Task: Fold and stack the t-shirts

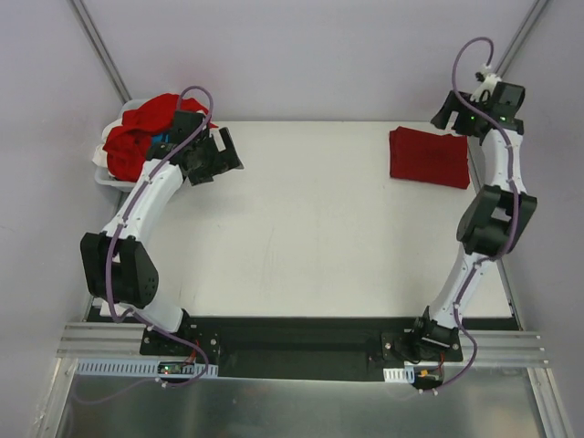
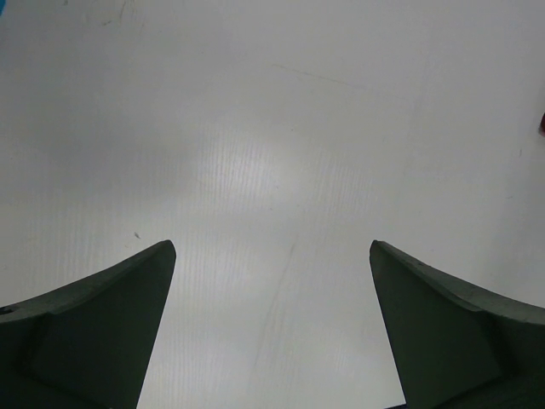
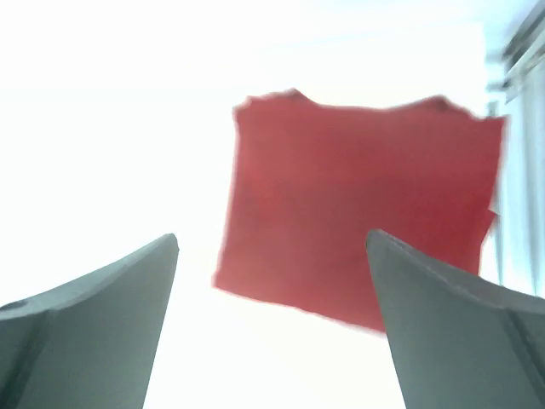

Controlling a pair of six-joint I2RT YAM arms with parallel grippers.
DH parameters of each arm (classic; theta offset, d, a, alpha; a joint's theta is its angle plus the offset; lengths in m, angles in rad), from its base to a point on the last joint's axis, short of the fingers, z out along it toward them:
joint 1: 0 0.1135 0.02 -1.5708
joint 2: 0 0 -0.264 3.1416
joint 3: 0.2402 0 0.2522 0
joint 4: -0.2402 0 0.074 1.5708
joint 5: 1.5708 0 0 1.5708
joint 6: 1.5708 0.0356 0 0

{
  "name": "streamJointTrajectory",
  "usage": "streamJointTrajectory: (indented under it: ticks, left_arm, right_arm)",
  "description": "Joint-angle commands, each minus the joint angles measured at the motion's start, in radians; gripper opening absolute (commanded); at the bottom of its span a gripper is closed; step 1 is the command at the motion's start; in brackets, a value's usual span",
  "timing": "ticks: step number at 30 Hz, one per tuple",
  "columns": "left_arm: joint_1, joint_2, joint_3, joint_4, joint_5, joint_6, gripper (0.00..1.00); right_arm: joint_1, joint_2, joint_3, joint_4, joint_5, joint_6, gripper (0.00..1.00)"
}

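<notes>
One deep-red t-shirt (image 1: pixel 429 157) lies folded flat at the table's back right; in the right wrist view this folded t-shirt (image 3: pixel 358 213) fills the middle. My right gripper (image 1: pixel 449 115) hovers just behind it, open (image 3: pixel 272 247), holding nothing. A heap of crumpled red t-shirts (image 1: pixel 137 135) sits in a white bin at the back left, with a bit of blue cloth (image 1: pixel 162 144) showing among them. My left gripper (image 1: pixel 226 153) is just right of that heap, open (image 2: pixel 272 251) over bare table with nothing between its fingers.
The white bin (image 1: pixel 102 172) overhangs the table's (image 1: pixel 301 237) back-left corner. Metal frame posts (image 1: pixel 100 50) rise behind both back corners. A sliver of red (image 2: pixel 542 123) shows at the right edge of the left wrist view.
</notes>
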Motion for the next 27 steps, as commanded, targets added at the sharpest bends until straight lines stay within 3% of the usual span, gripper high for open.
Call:
streamJointTrajectory:
  ticks: [1, 7, 13, 18, 27]
  left_arm:
    - [0.012, -0.135, -0.021, -0.007, 0.030, 0.022, 0.99]
    - [0.012, -0.277, -0.148, 0.011, 0.066, -0.036, 0.99]
    - [0.012, -0.389, -0.297, 0.042, 0.091, -0.090, 0.99]
    - [0.012, -0.439, -0.325, 0.059, 0.077, -0.089, 0.99]
    - [0.012, -0.417, -0.338, 0.070, 0.070, -0.113, 0.99]
  right_arm:
    - [-0.002, -0.408, -0.193, 0.165, -0.050, 0.158, 0.96]
    - [0.006, -0.726, -0.569, 0.104, -0.051, 0.353, 0.96]
    - [0.046, -0.895, -0.850, -0.017, 0.007, 0.364, 0.96]
    - [0.075, -0.930, -0.880, -0.108, 0.036, 0.324, 0.96]
    - [0.081, -0.972, -0.860, -0.024, 0.044, 0.335, 0.96]
